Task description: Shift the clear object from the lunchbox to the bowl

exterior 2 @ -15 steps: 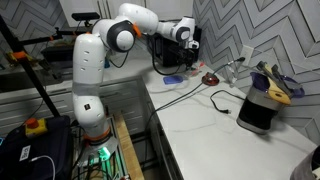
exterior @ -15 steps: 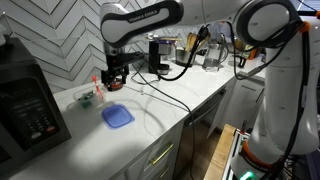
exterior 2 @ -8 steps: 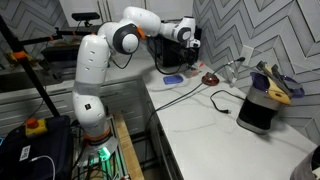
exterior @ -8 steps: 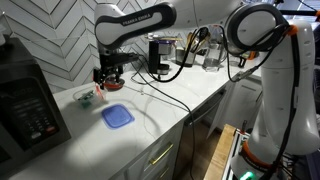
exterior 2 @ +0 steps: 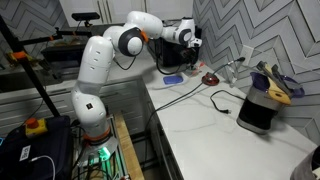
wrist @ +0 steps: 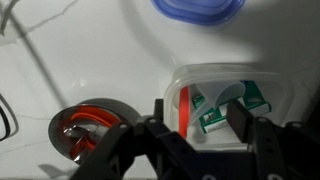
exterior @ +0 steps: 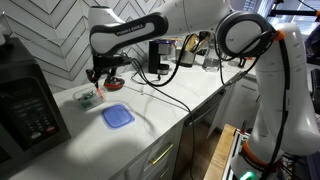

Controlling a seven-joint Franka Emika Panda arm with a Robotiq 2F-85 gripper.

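Observation:
In the wrist view the see-through lunchbox (wrist: 262, 78) lies under my open gripper (wrist: 200, 118). Inside it I see a small red piece (wrist: 184, 104) and green-and-white items (wrist: 216, 108). The clear object is too faint to make out between the fingers. The dark red-brown bowl (wrist: 84, 126) sits just left of the lunchbox. In an exterior view the gripper (exterior: 96, 76) hangs just above the lunchbox (exterior: 88, 98), with the bowl (exterior: 115, 83) beside it. The bowl (exterior 2: 210, 78) and the gripper (exterior 2: 186, 44) also show in an exterior view.
A flat blue square lid (exterior: 117, 116) lies on the white counter (exterior: 160, 105) in front of the lunchbox; it also shows in the wrist view (wrist: 197, 8). A black appliance (exterior: 28, 105) stands at the counter's end. Cables and cluttered items lie at the back.
The arm has swung away from the bowl towards the lunchbox, and the gripper now hangs over the lunchbox. Nothing on the counter has moved.

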